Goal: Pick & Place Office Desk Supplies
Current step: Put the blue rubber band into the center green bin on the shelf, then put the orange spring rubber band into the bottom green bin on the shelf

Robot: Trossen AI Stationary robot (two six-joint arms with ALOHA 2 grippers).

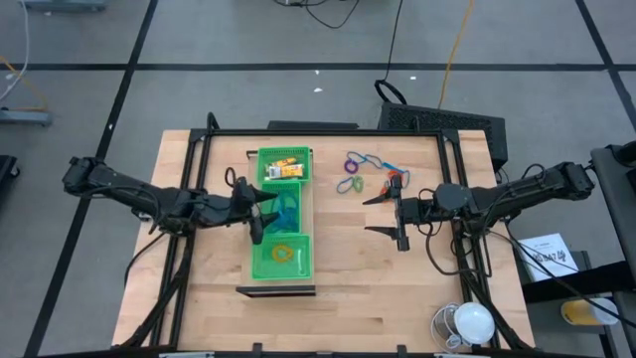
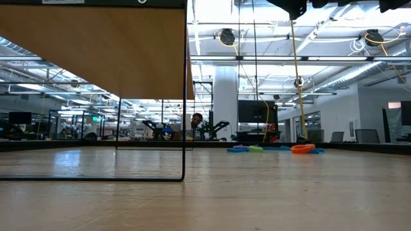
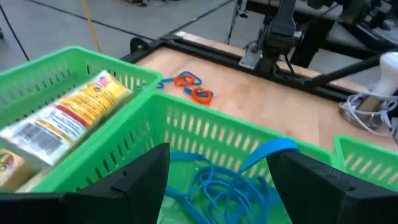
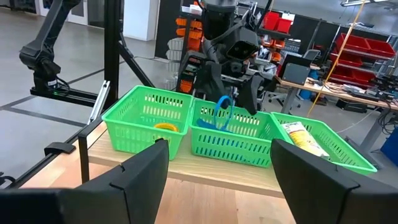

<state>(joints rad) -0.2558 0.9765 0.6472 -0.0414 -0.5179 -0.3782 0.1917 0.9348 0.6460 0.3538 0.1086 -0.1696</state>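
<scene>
Three separate green baskets stand in a row at the table's centre. The far basket holds yellow packets [image 3: 74, 115], the middle one blue loops [image 3: 211, 186], and the near one a yellow-orange loop [image 4: 165, 126]. My left gripper [image 1: 266, 211] hovers open over the middle basket, tilted slightly down. One blue loop [image 4: 222, 112] stands up out of the pile between its fingers. More loops in purple, green, blue and orange [image 1: 363, 171] lie on the wood, right of the far basket. My right gripper [image 1: 383, 216] waits open and level, right of the baskets and just nearside of those loops. My left gripper has the upright blue loop [image 3: 267, 152] close beside one finger [image 3: 311, 180]. I cannot tell whether the two touch. The loop's lower end lies in the pile in the middle basket.
A black frame [image 1: 328, 131] runs around the tabletop. A brown wooden shelf on thin black legs runs under all the baskets. A white bulb-shaped thing with cables [image 1: 467, 323] lies at the near right corner. Bare wood spreads between the baskets and my right gripper.
</scene>
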